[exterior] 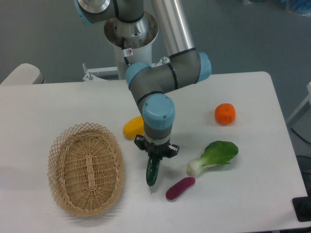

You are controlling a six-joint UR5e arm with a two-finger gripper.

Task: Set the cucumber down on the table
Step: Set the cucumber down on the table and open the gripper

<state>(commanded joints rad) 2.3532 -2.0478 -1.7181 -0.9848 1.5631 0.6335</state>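
The cucumber point(152, 171) hangs between the basket point(85, 168) and the bok choy point(214, 156), above the table point(252, 204).

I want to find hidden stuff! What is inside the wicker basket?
The wicker basket shows only its own woven bottom; no food lies in it. The cucumber hangs outside it, in the gripper.

Basket point(86, 168) left, purple vegetable point(180, 188) right.

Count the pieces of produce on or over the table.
5. The cucumber hangs in the claw; a yellow fruit sits partly behind the arm; an orange far right; bok choy right of the claw; a purple vegetable near the front.
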